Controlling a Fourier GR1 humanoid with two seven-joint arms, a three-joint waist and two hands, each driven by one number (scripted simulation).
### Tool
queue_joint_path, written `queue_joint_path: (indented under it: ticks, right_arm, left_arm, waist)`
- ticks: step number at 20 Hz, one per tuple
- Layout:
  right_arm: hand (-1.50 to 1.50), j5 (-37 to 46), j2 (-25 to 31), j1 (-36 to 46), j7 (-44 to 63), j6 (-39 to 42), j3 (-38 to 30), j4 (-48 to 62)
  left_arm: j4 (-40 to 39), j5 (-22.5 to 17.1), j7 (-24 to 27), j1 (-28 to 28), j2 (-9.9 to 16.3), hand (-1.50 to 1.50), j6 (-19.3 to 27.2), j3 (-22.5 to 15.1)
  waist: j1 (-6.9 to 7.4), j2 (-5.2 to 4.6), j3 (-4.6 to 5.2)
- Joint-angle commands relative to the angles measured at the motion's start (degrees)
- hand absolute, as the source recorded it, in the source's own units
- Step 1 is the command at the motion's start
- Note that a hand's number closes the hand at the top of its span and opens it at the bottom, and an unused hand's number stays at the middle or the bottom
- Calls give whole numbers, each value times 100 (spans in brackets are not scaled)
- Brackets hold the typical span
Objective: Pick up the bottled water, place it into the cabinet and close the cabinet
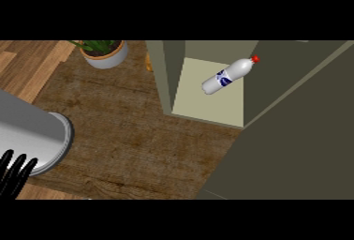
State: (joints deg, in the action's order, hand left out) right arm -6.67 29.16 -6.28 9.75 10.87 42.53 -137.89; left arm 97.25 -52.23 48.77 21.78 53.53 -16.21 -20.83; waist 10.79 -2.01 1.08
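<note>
Dark brown, rough-grained wood makes up the bench [131, 140] in the head view. At two o'clock stands the grey-green cabinet [169, 75], boxy, its flat door [297, 131] open. Inside, on the pale shelf [200, 105], lies the bottled water [228, 76]: smooth white plastic, blue label, red cap, long axis slanting, cap toward one o'clock. At eight o'clock the left robot hand [14, 173] shows black fingers straight, holding nothing. A potted plant [104, 52] sits at eleven o'clock.

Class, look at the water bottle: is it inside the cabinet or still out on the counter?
Inside. The bottle lies tilted on the pale shelf of the cabinet, red cap toward the back, and no robot hand touches it.
</note>
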Motion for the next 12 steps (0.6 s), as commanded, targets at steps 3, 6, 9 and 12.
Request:
queue_joint_path:
  ticks: [3, 6, 9, 12]
  right_arm:
    - [150, -586, -1091, 600, 712, -504, -9, 771]
    - [150, -944, -1430, 789, 781, -524, -147, 1200]
    - [150, -1445, -1689, 1056, 927, -496, -422, 1519]
    - [150, -2110, -1871, 1541, 1084, -274, -738, 2079]
  left_arm:
    - [-47, -101, 55, -44, 18, -150, -183, 111]
    - [-13, -199, 3, -86, 103, -150, -198, 238]
    - [-66, -248, 44, 73, 161, -150, -375, 276]
    - [-106, -263, 26, 48, 109, -150, -288, 333]
  waist:
    - [-18, -65, -18]
    - [-19, -81, -40]
    - [8, -43, -49]
    - [-26, -37, -60]
